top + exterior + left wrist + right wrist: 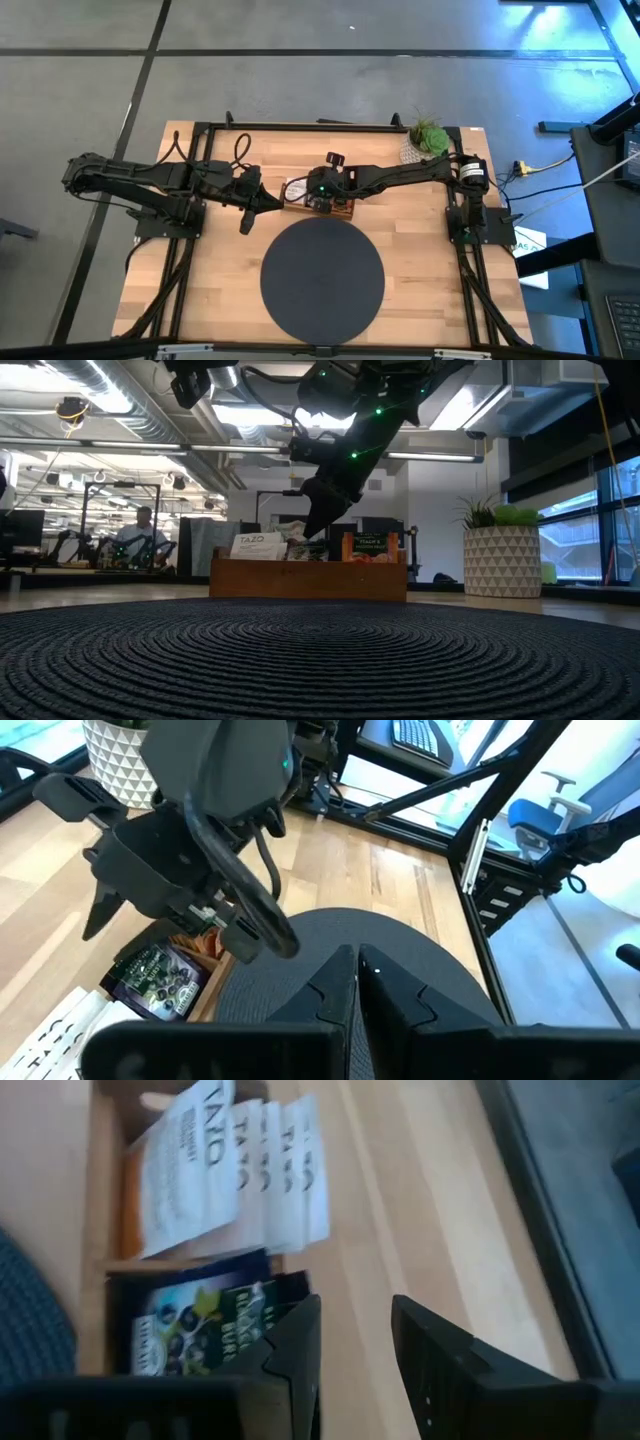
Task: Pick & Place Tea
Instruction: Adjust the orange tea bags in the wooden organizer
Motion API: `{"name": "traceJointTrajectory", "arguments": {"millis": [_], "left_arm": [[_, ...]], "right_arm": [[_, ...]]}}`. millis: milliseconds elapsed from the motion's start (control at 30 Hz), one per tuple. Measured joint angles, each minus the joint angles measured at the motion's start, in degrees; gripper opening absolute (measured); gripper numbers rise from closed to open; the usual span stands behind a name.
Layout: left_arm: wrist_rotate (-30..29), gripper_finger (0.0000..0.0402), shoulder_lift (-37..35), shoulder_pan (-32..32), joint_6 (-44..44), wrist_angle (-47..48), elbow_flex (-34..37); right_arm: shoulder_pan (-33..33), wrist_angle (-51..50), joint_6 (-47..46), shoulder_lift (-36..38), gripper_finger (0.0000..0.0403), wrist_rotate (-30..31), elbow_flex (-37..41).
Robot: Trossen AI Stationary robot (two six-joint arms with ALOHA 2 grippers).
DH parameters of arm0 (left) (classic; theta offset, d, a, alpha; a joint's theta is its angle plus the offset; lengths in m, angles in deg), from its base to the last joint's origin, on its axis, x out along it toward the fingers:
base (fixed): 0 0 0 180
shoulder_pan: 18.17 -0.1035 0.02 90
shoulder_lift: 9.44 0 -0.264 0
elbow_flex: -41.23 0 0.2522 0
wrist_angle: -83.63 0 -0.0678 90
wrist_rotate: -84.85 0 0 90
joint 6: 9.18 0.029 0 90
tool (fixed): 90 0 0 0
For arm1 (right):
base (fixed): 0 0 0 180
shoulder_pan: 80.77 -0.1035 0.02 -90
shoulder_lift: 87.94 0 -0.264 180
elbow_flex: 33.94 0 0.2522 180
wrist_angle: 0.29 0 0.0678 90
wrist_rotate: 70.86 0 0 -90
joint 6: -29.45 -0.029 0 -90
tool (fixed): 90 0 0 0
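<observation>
The brown wooden tray (322, 208) stands beyond the dark round mat (322, 277). The tea stands upright in it: white sachets (230, 1175), dark sachets (195, 1335), orange ones (372, 547). My right gripper (355, 1335) is open, slanting down over the tray's middle compartment (312, 525). One finger (295, 1350) is over the edge of the dark sachets. The other finger (440, 1370) is over bare table, and nothing is between them. My left gripper (358, 980) hovers shut to the left of the tray (248, 215). My right gripper comes slanting down from the table's right side at the dark sachets (240, 1315). The finger itself hides the sachets' edge, so I cannot tell whether it touches them.
A potted plant (428, 140) in a white patterned pot (500, 560) stands at the far right corner. The black frame rails (330, 126) run along the table's edges. Bare wood shows on either side of the mat (320, 660).
</observation>
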Motion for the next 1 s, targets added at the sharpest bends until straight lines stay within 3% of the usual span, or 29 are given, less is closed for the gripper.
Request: {"name": "traceJointTrajectory", "arguments": {"millis": [667, 867, 1000], "left_arm": [[0.09, 0.0012, 0.0, 0.04, 0.17, 0.01, 0.0], [0.0, 0.0013, 0.0, 0.0, 1.09, 0.0, 0.0], [0.0, 0.0015, 0.0, 0.0, 1.05, 0.0, 0.0]], "right_arm": [[-3.01, -0.41, -1.59, -1.88, 0.0126, -3.87, 0.03], [-4.0, -0.49, -1.58, -1.88, 0.0126, 2.19, 0.03], [-4.0, -1.34, -1.88, -1.88, 0.0126, 2.98, -0.02]]}}
